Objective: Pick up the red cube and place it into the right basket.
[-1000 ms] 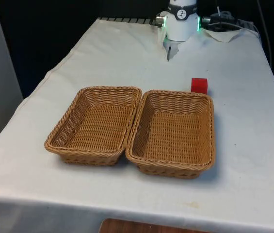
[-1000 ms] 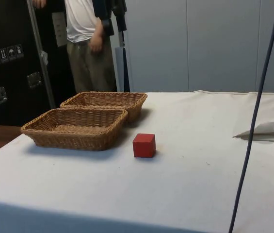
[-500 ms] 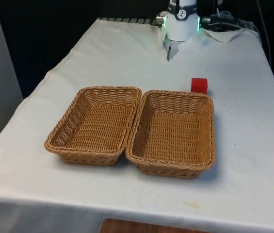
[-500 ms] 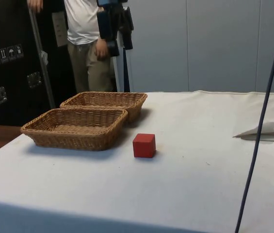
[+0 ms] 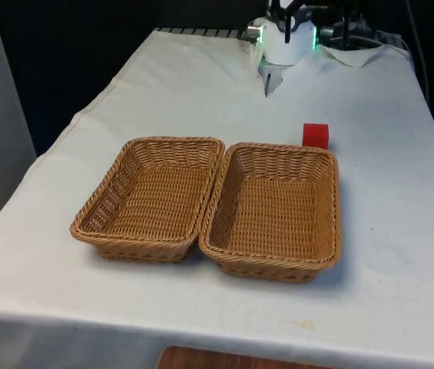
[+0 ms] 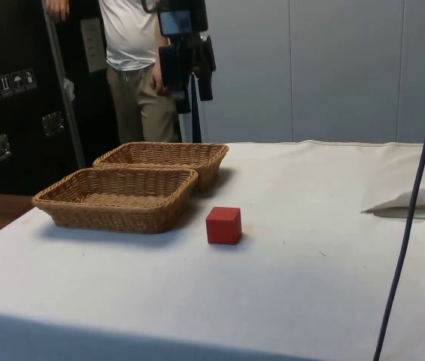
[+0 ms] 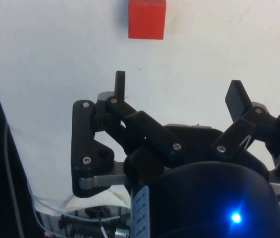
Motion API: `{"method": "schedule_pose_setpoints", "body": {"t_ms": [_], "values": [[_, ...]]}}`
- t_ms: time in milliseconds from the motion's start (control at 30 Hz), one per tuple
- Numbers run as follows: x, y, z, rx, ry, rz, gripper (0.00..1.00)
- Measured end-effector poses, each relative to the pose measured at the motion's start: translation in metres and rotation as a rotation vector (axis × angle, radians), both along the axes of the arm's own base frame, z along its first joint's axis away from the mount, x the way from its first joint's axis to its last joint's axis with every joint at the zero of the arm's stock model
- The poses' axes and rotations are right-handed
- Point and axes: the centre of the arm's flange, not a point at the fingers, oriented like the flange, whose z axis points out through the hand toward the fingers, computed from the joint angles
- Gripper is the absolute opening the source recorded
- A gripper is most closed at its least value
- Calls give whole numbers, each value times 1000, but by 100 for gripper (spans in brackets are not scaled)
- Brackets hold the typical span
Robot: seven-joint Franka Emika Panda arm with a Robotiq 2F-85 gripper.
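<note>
White cloth covers the table (image 5: pixel 163 84) end to end. Two wicker baskets sit side by side on it, rims touching: the left basket (image 5: pixel 149 197) on the front view's left, the right basket (image 5: pixel 275 210) on the front view's right. The red cube (image 5: pixel 316 135) rests on the cloth just beyond the right basket's far corner, close to the rim but apart from it. Crumpled white paper (image 5: pixel 355 55) lies at the far end.

The red cube (image 7: pixel 146 19) is cut off by the wrist picture's edge.
</note>
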Motion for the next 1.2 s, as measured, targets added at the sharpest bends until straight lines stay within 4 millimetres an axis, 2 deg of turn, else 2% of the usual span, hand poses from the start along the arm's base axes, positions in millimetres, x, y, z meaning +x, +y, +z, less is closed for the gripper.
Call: {"method": "schedule_pose_setpoints", "body": {"t_ms": [300,700,800,933,1200], "values": [[-7,4,-22,7,-32,0,100],[-15,23,-61,8,-59,15,100],[-15,24,-65,7,-60,17,100],[-18,29,-82,3,-69,25,100],[-26,30,-106,4,-77,57,100]]}}
